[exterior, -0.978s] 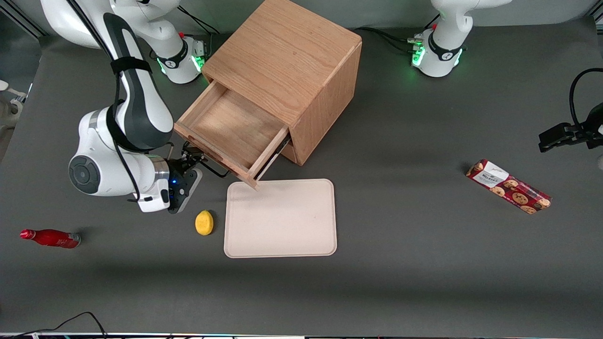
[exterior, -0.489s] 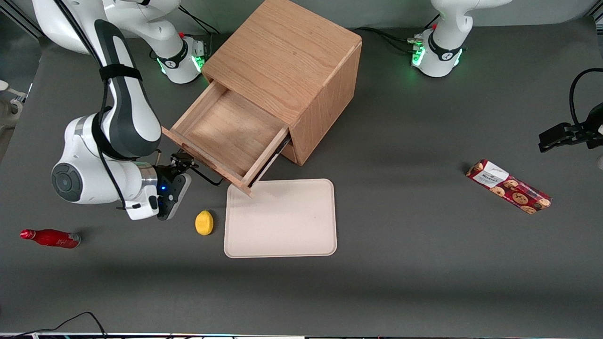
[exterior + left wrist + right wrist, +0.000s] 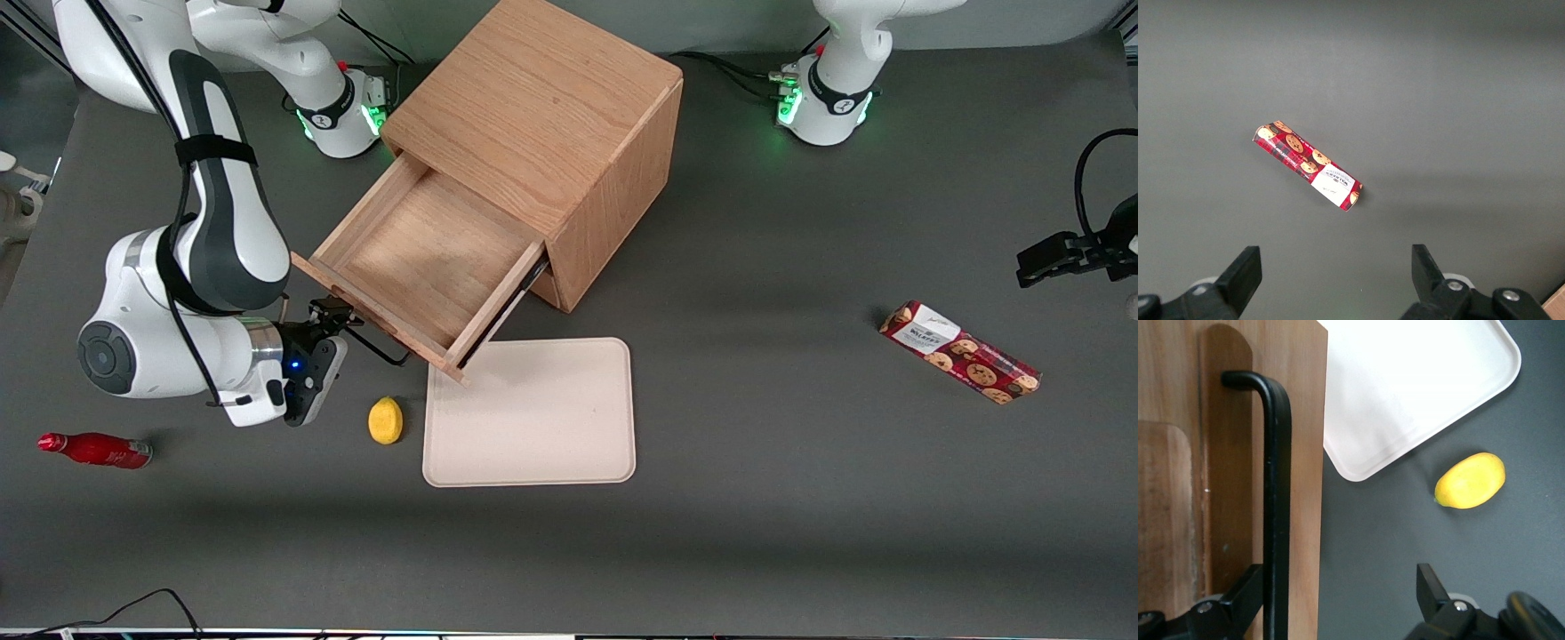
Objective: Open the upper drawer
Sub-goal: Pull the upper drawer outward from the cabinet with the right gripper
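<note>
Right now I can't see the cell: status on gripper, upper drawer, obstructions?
Gripper open around black handle. Upper drawer pulled well out, empty. Drawer corner over tray; lemon beside tray.

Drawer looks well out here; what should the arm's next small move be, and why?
Probably draw the end effector away from the black handle: the upper drawer is already extended far out of the cabinet, and the fingers stand open around the handle.

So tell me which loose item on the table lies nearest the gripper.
The yellow lemon, just beside the gripper at the upper drawer handle; bottle and cookie box lie farther.
</note>
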`<state>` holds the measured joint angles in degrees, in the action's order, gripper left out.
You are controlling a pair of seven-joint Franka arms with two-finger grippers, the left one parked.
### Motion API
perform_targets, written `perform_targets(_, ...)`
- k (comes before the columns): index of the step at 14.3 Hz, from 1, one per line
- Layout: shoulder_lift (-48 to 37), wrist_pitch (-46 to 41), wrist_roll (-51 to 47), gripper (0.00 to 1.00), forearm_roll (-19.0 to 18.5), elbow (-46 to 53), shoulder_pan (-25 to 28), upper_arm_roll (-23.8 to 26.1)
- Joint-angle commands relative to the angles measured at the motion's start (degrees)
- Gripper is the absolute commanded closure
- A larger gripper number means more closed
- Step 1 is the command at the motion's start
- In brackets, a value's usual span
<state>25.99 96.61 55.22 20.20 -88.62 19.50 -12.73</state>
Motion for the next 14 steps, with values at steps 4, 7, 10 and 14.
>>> perform_targets(4, 1.26, -1.6, 2.18, 0.0, 0.19, 2.22, -1.04, 0.07)
perform_targets(7, 0.99, -5.71, -0.97, 0.0, 0.28, 5.28, -0.52, 0.25)
perform_targets(10, 0.46, -11.08, -7.3, 0.0, 0.19, 9.68, -0.25, 0.6)
perform_targets(14, -1.9, -17.15, -18.88, 0.0, 0.1, 13.65, 0.53, 0.78)
